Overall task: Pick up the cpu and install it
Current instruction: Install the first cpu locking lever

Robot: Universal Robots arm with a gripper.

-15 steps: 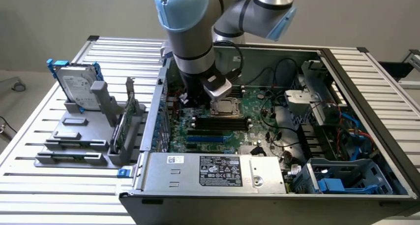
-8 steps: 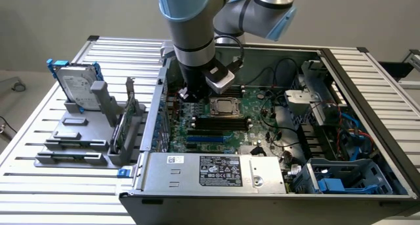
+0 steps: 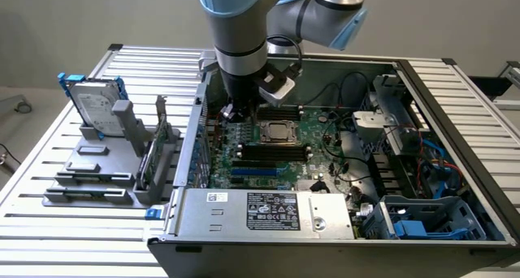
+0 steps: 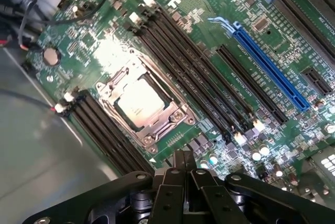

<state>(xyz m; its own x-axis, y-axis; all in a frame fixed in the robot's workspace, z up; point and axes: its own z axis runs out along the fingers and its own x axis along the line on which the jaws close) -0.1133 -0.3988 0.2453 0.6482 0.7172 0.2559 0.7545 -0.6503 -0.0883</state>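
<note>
**CPU seated flat in its socket**

The cpu [image 4: 140,103] is a small square chip with a silver-grey top plate. It lies level inside the metal socket frame on the green motherboard, between two banks of black memory slots, near the middle of the open case [image 3: 276,132].

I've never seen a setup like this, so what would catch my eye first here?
Probably the grey-and-blue robot arm reaching down into an open computer case, its shut gripper empty above the green motherboard. Next, the silver cpu sitting inside its metal socket frame mid-board. At the exterior view's left, a hard drive stands upright in a grey rack.
</note>
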